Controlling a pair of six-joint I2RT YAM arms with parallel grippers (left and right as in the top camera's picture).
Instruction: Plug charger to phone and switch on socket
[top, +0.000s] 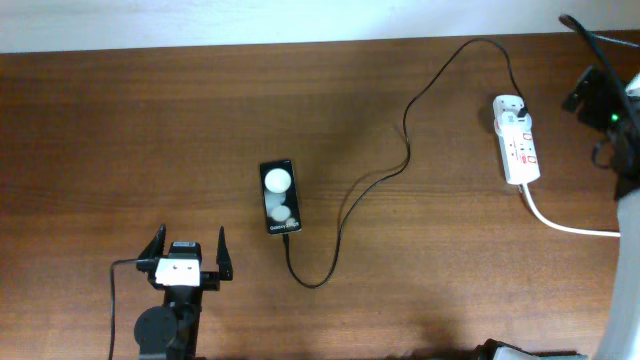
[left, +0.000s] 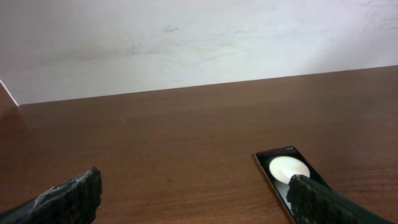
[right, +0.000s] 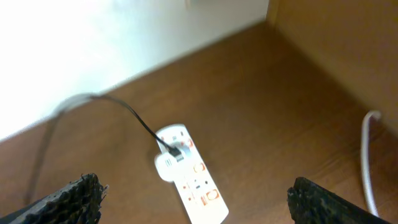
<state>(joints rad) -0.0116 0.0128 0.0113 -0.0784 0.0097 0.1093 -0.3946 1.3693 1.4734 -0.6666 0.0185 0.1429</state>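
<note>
The phone (top: 279, 196) lies flat mid-table, its glossy screen showing two round white reflections; it also shows in the left wrist view (left: 283, 169). The charger cable (top: 405, 150) runs from the phone's near end, where its tip touches the phone, in a loop up to its black plug (right: 176, 151) in the far end of the socket (top: 518, 140). The socket also shows in the right wrist view (right: 202, 193). My left gripper (top: 188, 255) is open and empty, near and to the left of the phone. My right gripper (right: 196, 186) is open and empty, high up, to the right of the socket.
The socket's thick white cord (top: 560, 220) trails right toward the table's right edge, and shows in the right wrist view (right: 367, 162). A white wall (left: 186, 43) stands along the table's far edge. My right arm (top: 610, 100) hangs over the far right corner.
</note>
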